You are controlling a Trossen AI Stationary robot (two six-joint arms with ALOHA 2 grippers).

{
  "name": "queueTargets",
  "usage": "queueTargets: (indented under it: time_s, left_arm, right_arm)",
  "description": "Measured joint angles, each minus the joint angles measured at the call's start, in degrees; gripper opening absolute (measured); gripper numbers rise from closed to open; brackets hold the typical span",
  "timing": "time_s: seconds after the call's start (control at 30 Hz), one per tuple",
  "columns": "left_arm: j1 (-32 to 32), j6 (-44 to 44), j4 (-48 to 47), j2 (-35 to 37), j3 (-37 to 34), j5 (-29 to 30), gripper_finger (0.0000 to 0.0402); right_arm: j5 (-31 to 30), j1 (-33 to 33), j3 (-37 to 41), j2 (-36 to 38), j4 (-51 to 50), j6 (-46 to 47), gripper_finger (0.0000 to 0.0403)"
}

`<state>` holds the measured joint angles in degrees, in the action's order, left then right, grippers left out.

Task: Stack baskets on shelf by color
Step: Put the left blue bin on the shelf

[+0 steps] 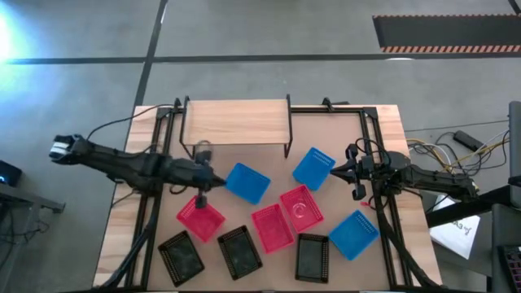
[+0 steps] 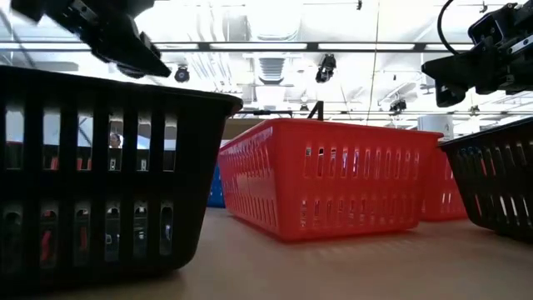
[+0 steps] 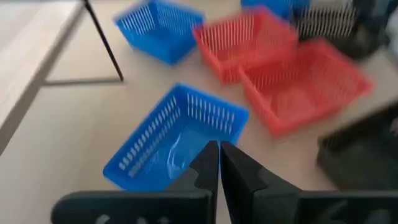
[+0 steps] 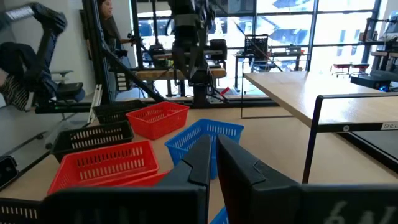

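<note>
While both closed, the left gripper (image 1: 213,184) nears a blue basket (image 1: 247,182); right gripper (image 1: 352,172) waits.

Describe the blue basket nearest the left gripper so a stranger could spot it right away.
Start at the small wooden shelf at the table's far edge. Just in front of it, toward its right leg, lies a blue basket, right at the shut left gripper. Of the three blue ones, it lies nearest the red basket beside that gripper.
</note>
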<state>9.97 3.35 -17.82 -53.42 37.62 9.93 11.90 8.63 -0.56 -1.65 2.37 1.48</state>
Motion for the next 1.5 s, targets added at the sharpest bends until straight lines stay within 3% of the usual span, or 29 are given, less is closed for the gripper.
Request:
queueTargets:
  time_s: [0.13, 0.27, 0.43, 0.6, 0.83, 1.03, 1.33, 1.5]
  left_arm:
    - [0.0, -5.4, -20.3, -11.2, 12.4, -0.1, 0.0015]
    - [0.0, -16.2, -32.6, -21.2, 22.8, 1.1, 0.0062]
    - [-0.2, -35.3, -36.2, -31.5, 26.1, 5.9, 0.0133]
    - [-0.2, -47.5, -37.0, -39.5, 25.6, 19.0, 0.0169]
    - [-0.2, -58.3, -34.4, -45.0, 25.7, 22.1, 0.0158]
    - [-0.1, -59.3, -31.7, -45.4, 26.5, 21.9, 0.0136]
    - [-0.1, -56.2, -26.1, -44.2, 26.5, 11.7, 0.0106]
    - [0.0, -51.9, -25.3, -44.3, 26.6, 6.8, 0.0064]
  right_arm:
    - [0.0, 0.0, 0.0, 0.0, 0.0, 0.0, 0.0018]
    - [0.0, 0.0, 0.0, 0.0, 0.0, 0.0, 0.0018]
    - [0.0, 0.0, 0.0, 0.0, 0.0, 0.0, 0.0018]
    - [0.0, 0.0, 0.0, 0.0, 0.0, 0.0, 0.0018]
    - [0.0, 0.0, 0.0, 0.0, 0.0, 0.0, 0.0018]
    - [0.0, 0.0, 0.0, 0.0, 0.0, 0.0, 0.0018]
    - [0.0, 0.0, 0.0, 0.0, 0.0, 0.0, 0.0018]
    - [0.0, 0.0, 0.0, 0.0, 0.0, 0.0, 0.0018]
